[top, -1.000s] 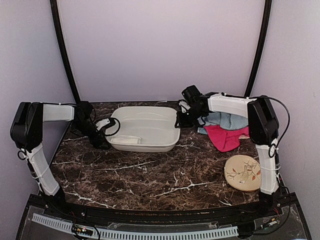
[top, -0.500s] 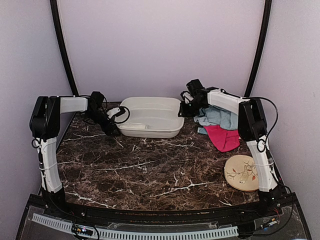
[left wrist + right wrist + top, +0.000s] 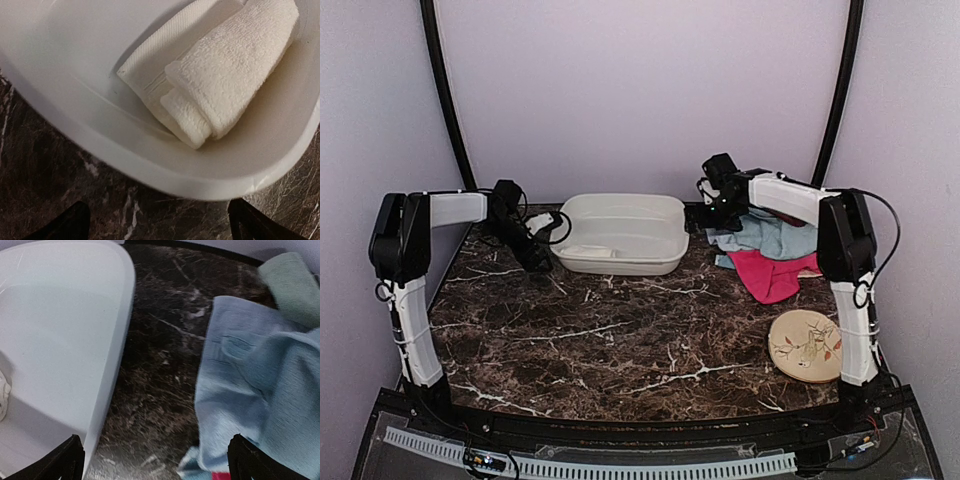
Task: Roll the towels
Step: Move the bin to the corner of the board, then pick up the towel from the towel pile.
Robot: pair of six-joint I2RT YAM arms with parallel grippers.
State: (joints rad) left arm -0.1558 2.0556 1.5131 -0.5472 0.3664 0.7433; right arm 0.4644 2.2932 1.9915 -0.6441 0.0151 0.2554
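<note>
Marble table (image 3: 620,340) carries one disc (image 3: 805,345), one basin (image 3: 655,262) containing one towel (image 3: 235,65).

A robot test booth in a laboratory setting: two white-and-black arms, the left arm (image 3: 405,300) and the right arm (image 3: 850,320), stand bolted at the near edge of a dark marble-patterned desk (image 3: 620,340). Bare pale walls (image 3: 640,90) box the desk in on three sides, and two curved black poles (image 3: 445,100) rise against them. A white slotted strip (image 3: 620,465) runs along the black front edge, and loose black cables loop off the arms. Household props sit on the desk: a white plastic basin (image 3: 620,265), a heap of coloured towels (image 3: 775,238) and a round leaf-patterned disc (image 3: 805,345).
</note>
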